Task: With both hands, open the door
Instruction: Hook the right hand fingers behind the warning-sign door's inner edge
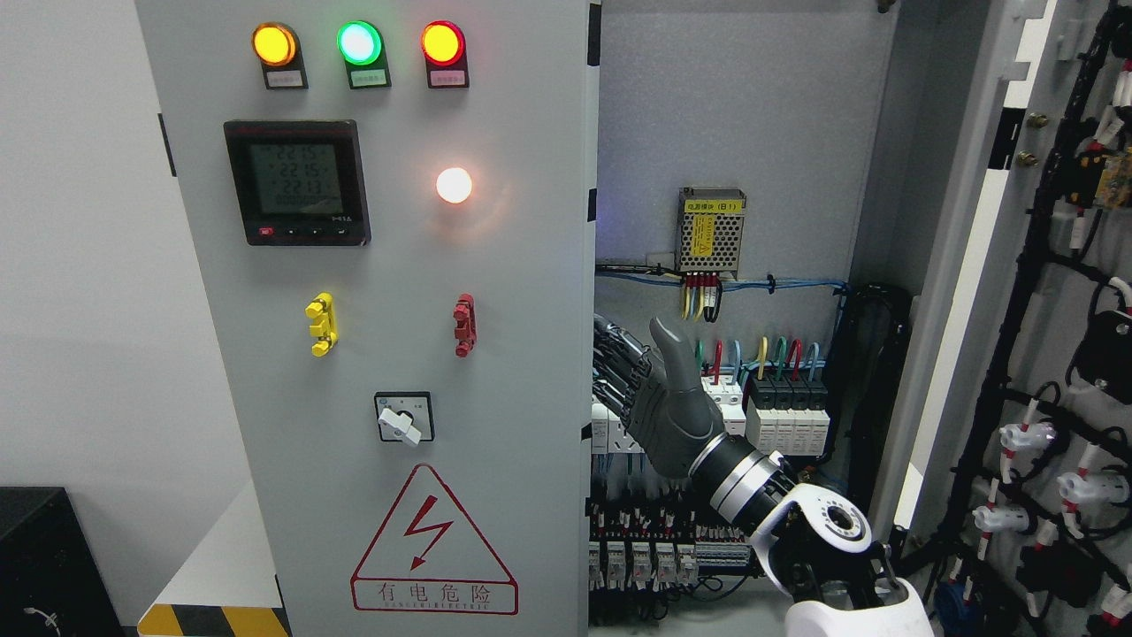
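The grey left door of the electrical cabinet carries four lamps, a meter and a lightning warning sign, and stands nearly shut. My right hand comes in from the lower right and sits at this door's right edge. Its fingers reach behind that edge and the thumb points up. The right door is swung wide open at the picture's right, its inner side covered in black wiring. My left arm does not show.
Inside the cabinet are a perforated power supply, a row of breakers and terminal blocks right behind my hand. A black box stands at lower left by a hazard-striped strip.
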You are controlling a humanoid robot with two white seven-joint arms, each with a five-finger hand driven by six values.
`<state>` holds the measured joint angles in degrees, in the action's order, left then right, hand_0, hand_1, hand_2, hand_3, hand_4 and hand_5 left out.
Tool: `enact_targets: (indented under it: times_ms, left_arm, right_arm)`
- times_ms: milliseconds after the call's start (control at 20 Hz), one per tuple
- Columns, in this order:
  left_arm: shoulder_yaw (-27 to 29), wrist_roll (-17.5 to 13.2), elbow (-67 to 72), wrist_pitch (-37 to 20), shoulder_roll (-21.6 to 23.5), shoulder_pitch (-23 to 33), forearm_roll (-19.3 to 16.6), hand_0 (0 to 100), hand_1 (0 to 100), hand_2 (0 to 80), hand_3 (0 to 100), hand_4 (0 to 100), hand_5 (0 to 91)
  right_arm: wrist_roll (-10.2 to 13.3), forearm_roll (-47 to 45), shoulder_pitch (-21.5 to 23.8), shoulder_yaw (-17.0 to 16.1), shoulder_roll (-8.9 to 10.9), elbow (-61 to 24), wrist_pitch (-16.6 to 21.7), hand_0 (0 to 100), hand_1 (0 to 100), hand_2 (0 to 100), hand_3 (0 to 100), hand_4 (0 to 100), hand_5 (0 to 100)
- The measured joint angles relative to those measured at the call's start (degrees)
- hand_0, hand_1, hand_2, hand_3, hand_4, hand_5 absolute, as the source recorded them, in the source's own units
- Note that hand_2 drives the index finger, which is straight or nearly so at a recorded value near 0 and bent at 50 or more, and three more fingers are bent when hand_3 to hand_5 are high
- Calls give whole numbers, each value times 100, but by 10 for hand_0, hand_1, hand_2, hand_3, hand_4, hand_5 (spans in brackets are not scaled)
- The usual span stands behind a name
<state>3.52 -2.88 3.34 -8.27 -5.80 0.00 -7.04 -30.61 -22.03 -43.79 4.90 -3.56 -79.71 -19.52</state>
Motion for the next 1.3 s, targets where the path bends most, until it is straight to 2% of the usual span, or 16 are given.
enact_targets:
  times_ms: [150,451,701,1302]
  left_arm:
    - [0,1,0,0,0,0,0,0,0,0,0,0,0]
    - [0,3,0,0,0,0,0,0,0,0,0,0,0]
    - [0,3,0,0,0,0,0,0,0,0,0,0,0]
    - [0,2,0,0,0,0,-1,0,0,0,0,0,0]
  right_arm:
    - [-178,-61,-51,-35,1,53,-67,0,0,0,0,0,0]
    - [-387,-129,-109,-95,5,125,-91,0,0,0,0,0,0]
    - [-483,-152,-131,-126,6,169,-94,0,0,0,0,0,0]
    - [-884,-165,-212,-271,6,268,-217,0,0,0,0,0,0]
